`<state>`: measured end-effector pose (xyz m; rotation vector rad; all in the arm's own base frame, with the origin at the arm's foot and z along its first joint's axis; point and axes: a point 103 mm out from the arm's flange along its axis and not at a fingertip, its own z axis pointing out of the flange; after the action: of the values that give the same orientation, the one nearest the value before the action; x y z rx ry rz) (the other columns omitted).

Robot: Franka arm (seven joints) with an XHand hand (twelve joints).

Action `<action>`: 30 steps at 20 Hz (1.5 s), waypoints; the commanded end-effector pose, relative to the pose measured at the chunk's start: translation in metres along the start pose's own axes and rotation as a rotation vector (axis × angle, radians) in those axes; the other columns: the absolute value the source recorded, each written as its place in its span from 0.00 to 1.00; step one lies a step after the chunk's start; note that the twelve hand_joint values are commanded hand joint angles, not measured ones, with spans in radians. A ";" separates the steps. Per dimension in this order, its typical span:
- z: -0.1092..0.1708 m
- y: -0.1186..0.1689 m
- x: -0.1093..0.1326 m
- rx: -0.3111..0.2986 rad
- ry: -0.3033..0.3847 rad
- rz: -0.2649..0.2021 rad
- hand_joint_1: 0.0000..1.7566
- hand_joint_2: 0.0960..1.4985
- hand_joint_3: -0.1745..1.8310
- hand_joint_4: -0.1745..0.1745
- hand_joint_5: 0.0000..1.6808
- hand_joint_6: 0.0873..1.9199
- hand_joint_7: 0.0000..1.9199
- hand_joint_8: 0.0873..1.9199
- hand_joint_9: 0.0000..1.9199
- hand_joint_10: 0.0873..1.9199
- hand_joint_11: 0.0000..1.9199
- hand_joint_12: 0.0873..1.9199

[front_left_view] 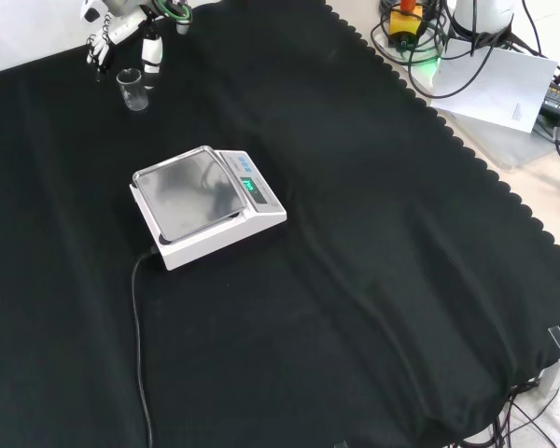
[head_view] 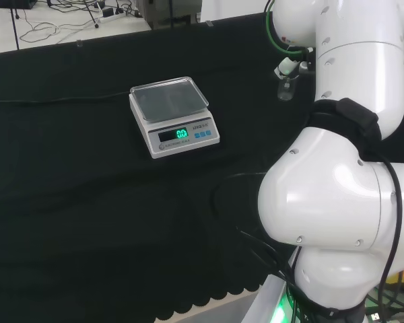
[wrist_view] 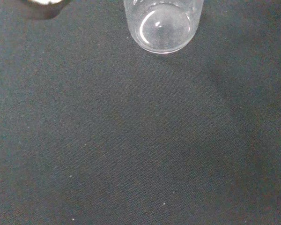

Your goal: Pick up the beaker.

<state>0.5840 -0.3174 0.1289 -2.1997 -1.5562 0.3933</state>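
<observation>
Approaching stage, by my reading: the beaker (front_left_view: 132,90) stands upright on the black cloth (front_left_view: 373,280) near its far left corner in the front view, not yet lifted. The hand (front_left_view: 121,26) hangs just beyond it at the cloth's far edge, fingers pointing down beside the glass; no finger visibly wraps it. How far the fingers are curled I cannot tell from these views. Wrist view looks down at the beaker's clear round base on the cloth; it appears empty.

Left to do: close round the beaker and raise it.

Surroundings: a white scale (front_left_view: 205,205) with lit display sits toward the cloth's middle, well apart from the beaker, its cable (front_left_view: 138,327) running to the near edge. Nothing stands between hand and beaker.
</observation>
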 end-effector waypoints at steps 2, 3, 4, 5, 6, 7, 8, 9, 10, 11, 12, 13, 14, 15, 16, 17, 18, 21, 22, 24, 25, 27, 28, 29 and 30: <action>-0.001 0.013 -0.008 0.005 0.007 0.021 0.40 0.50 0.20 0.40 0.25 0.00 0.07 0.28 0.00 0.35 0.00 0.49; 0.000 0.014 -0.008 0.004 0.005 0.022 0.40 0.50 0.21 0.40 0.26 0.00 0.07 0.28 0.00 0.36 0.00 0.50; 0.001 0.015 -0.009 0.002 0.002 0.024 0.41 0.50 0.21 0.40 0.26 0.00 0.07 0.28 0.00 0.38 0.00 0.53; 0.003 0.016 -0.009 0.003 -0.003 0.027 0.42 0.50 0.21 0.40 0.26 0.00 0.08 0.28 0.00 0.39 0.00 0.56; 0.004 0.018 -0.010 0.006 -0.010 0.029 0.44 0.50 0.21 0.40 0.26 0.00 0.08 0.29 0.01 0.40 0.00 0.61; 0.006 0.019 -0.010 0.007 -0.015 0.032 0.45 0.50 0.22 0.40 0.26 0.00 0.08 0.29 0.02 0.41 0.00 0.66; 0.007 0.020 -0.011 0.008 -0.015 0.032 0.47 0.49 0.24 0.40 0.26 0.00 0.08 0.30 0.03 0.42 0.00 0.70; 0.008 0.021 -0.011 0.004 -0.017 0.031 0.49 0.47 0.26 0.40 0.27 0.01 0.08 0.31 0.05 0.42 0.01 0.73; 0.009 0.021 -0.011 -0.001 -0.019 0.030 0.52 0.46 0.28 0.38 0.29 0.02 0.09 0.32 0.08 0.42 0.05 0.73; 0.010 0.021 -0.010 -0.011 -0.027 0.027 0.54 0.45 0.32 0.37 0.31 0.05 0.11 0.32 0.13 0.42 0.09 0.73; 0.010 0.021 -0.009 -0.025 -0.032 0.023 0.57 0.43 0.35 0.35 0.35 0.11 0.13 0.33 0.19 0.40 0.15 0.72; 0.010 0.021 -0.008 -0.051 -0.040 0.020 0.60 0.42 0.39 0.33 0.40 0.19 0.17 0.33 0.25 0.39 0.22 0.69; 0.010 0.021 -0.007 -0.078 -0.044 0.015 0.64 0.41 0.42 0.28 0.43 0.26 0.21 0.34 0.32 0.37 0.30 0.66; 0.009 0.020 -0.006 -0.101 -0.040 0.009 0.65 0.49 0.38 0.17 0.47 0.40 0.26 0.36 0.38 0.36 0.38 0.61; 0.007 0.019 -0.006 -0.117 -0.033 0.002 0.65 0.57 0.32 0.09 0.49 0.49 0.31 0.39 0.44 0.37 0.44 0.55; 0.004 0.018 -0.005 -0.134 -0.025 -0.003 0.65 0.63 0.26 0.04 0.50 0.55 0.35 0.41 0.47 0.38 0.48 0.50; 0.000 0.016 -0.005 -0.138 -0.020 -0.010 0.70 0.68 0.20 0.02 0.50 0.58 0.38 0.43 0.46 0.47 0.50 0.47; -0.017 0.009 -0.002 -0.130 -0.016 -0.042 0.76 0.75 0.11 0.00 0.48 0.63 0.40 0.52 0.46 0.60 0.52 0.45; -0.024 0.005 0.000 -0.129 -0.027 -0.051 0.77 0.76 0.10 0.00 0.48 0.63 0.38 0.58 0.48 0.61 0.52 0.45; -0.037 -0.003 0.003 -0.124 -0.045 -0.067 0.77 0.77 0.09 0.00 0.48 0.63 0.37 0.63 0.50 0.61 0.52 0.45; -0.044 -0.006 0.004 -0.127 -0.053 -0.079 0.77 0.77 0.09 0.00 0.48 0.63 0.37 0.63 0.50 0.61 0.52 0.45; -0.055 -0.013 0.006 -0.126 -0.057 -0.093 0.77 0.77 0.09 0.00 0.48 0.63 0.37 0.64 0.51 0.62 0.52 0.45; -0.061 -0.016 0.007 -0.129 -0.052 -0.101 0.77 0.77 0.09 0.00 0.48 0.63 0.37 0.64 0.51 0.62 0.52 0.45; -0.067 -0.021 0.008 -0.138 -0.050 -0.107 0.77 0.77 0.09 0.00 0.48 0.63 0.37 0.64 0.51 0.62 0.52 0.45; -0.073 -0.026 0.009 -0.152 -0.046 -0.120 0.77 0.77 0.09 0.00 0.48 0.63 0.37 0.64 0.51 0.62 0.52 0.45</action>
<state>0.5818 -0.3180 0.1349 -2.2071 -1.6399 0.3697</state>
